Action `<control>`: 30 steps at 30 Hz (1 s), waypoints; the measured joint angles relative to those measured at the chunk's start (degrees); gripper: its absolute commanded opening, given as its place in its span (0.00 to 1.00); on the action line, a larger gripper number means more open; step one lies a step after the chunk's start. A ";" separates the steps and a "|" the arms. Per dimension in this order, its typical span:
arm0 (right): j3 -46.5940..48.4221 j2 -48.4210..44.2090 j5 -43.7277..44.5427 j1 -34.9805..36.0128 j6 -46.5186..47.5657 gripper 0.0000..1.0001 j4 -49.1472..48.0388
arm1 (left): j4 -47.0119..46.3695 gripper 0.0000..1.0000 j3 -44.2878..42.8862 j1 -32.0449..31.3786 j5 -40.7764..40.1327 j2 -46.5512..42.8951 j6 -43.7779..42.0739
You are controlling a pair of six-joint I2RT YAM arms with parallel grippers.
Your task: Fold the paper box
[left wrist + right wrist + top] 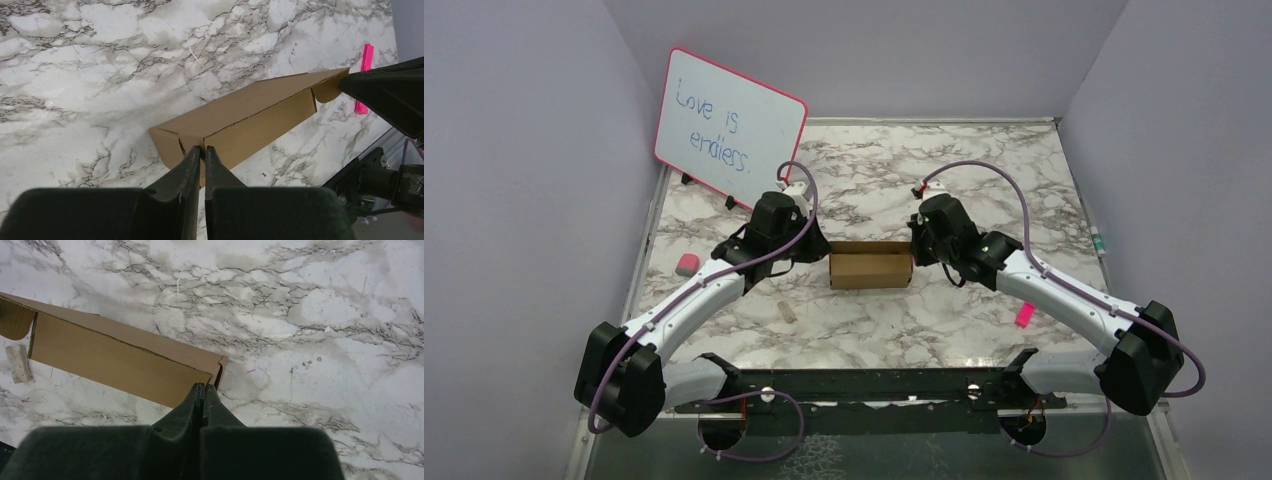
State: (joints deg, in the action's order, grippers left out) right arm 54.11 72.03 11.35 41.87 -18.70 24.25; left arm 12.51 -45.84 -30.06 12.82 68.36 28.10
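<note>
Left claw pinches a thin wall of the long brown corrugated paper box; right claw, clenched empty, touches its opposite corner mid marble-patterned counter.

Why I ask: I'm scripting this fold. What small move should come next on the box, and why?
Probably tuck the end flap inward with the left gripper: it looks pinched on the brown corrugated cardboard box's near corner, while the shut right gripper sits at the other end.

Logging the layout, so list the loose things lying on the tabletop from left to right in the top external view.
pink block → small whitish block → paper box → bright pink item → small item at the table's right edge
</note>
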 measured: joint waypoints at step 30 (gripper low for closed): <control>-8.66 -4.15 -1.40 0.07 -3.78 0.01 -5.64 | -8.50 0.16 8.92 -1.88 -1.88 -3.37 4.37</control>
State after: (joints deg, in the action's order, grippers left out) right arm 45.45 67.88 9.96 41.93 -22.48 18.61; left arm 4.01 -36.93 -31.94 10.94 64.99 32.47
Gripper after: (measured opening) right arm 0.015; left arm 0.118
